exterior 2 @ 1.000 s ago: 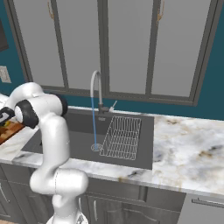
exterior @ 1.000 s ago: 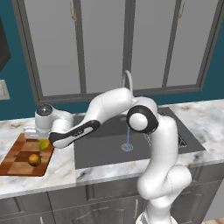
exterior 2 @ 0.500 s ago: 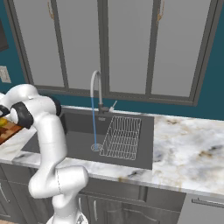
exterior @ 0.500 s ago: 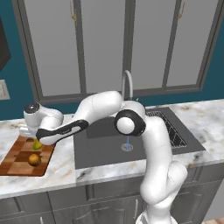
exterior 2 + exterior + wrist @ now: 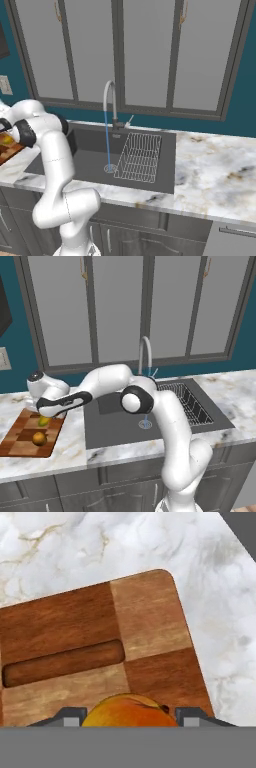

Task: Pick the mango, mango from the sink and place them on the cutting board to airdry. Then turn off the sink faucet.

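**Second mango resting on the board, tap running**

The desk (image 5: 100, 448) is white marble with grey and tan veins, running the width of the kitchen above dark grey cabinet fronts. Behind it a teal wall carries a row of tall grey panelled doors with small brass handles. A pale wall plate (image 5: 4, 358) sits on the teal at the far left.

The sink (image 5: 115, 428) is a dark grey basin sunk into the marble, with a round drain (image 5: 145, 424) and a wire rack (image 5: 139, 156) on the side away from the board. The sink faucet (image 5: 110, 102) arches over the basin, its small lever sticking out at the base, and a thin blue stream of water (image 5: 107, 145) falls from the spout to the drain.

The cutting board (image 5: 22, 436), checkered in light and dark brown with a long handle slot (image 5: 62, 662), lies flat on the marble just beside the sink. An orange-brown mango (image 5: 39, 438) rests near its middle.

The arm reaches sideways across the basin to the board. The pincer (image 5: 46, 417) is around the yellow-green mango (image 5: 44, 421), which rests on the back part of the board, apart from the other fruit. In the hand view that fruit's orange-tinged top shows between the two dark finger tips (image 5: 70, 719), with the board's wood below it.
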You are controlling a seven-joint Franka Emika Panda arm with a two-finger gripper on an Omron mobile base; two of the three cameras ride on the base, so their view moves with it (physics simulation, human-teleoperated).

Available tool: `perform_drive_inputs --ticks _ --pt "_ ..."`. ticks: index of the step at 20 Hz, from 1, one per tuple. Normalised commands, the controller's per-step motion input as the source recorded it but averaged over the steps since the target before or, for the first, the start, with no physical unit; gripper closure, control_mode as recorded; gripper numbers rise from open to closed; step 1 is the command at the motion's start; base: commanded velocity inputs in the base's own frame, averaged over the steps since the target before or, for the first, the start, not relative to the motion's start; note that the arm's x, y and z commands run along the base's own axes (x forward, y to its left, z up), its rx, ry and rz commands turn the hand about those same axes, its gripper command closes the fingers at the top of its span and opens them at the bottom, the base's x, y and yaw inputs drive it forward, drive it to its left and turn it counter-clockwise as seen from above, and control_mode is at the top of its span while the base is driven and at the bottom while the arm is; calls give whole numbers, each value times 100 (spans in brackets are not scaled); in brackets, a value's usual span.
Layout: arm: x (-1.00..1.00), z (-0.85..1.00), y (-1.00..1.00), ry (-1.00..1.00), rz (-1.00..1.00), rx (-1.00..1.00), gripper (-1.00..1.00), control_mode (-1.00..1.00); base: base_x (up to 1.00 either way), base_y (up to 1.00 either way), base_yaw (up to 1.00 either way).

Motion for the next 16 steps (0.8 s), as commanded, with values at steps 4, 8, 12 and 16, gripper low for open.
perform_drive_inputs --ticks 4,8,12,16 --pt "24 -31 6 7 -12 0 100 -100 0 0 0" --pt "21 -25 4 8 -11 0 100 -100 0 0 0" --pt "19 -26 1 8 -11 0 -100 -100 0 0 0" --pt "10 -12 0 8 -10 0 -100 -100 0 0 0"
